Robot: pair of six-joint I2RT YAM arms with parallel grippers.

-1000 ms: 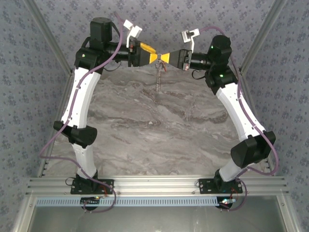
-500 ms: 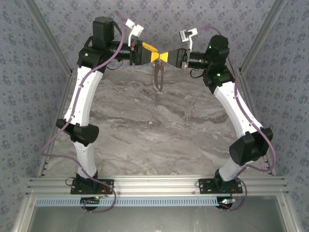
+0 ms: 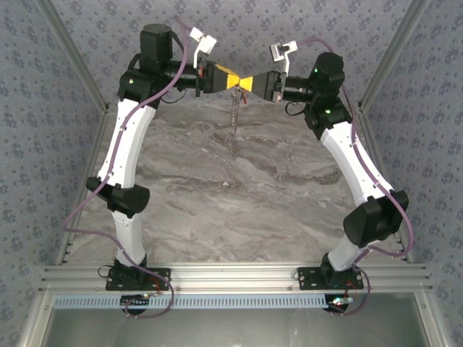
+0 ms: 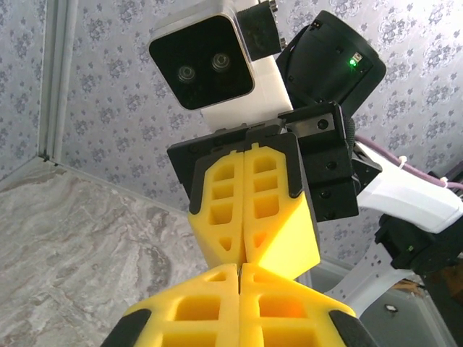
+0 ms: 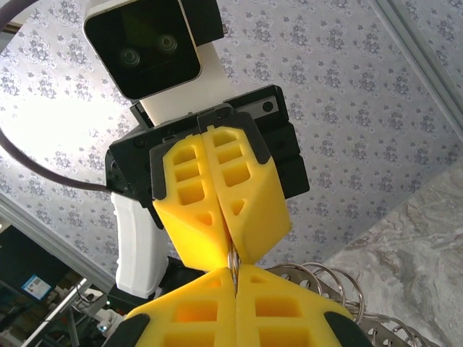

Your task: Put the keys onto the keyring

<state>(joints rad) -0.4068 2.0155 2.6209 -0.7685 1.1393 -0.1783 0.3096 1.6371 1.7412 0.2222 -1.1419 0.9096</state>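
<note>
The left gripper (image 3: 236, 80) and the right gripper (image 3: 247, 82) are held tip to tip, high above the far edge of the table (image 3: 217, 188). Both pairs of yellow fingers (image 4: 195, 311) are pressed shut. In the right wrist view a sliver of metal is seen pinched at the seam where they meet, so the keyring (image 3: 236, 110) is judged to be clamped from both sides. It hangs straight down below the tips, clear of the table. Such a two-sided hold is probably meant to steady the loop and work its coil apart. Whether the red key is threaded on is too small to tell.
</note>
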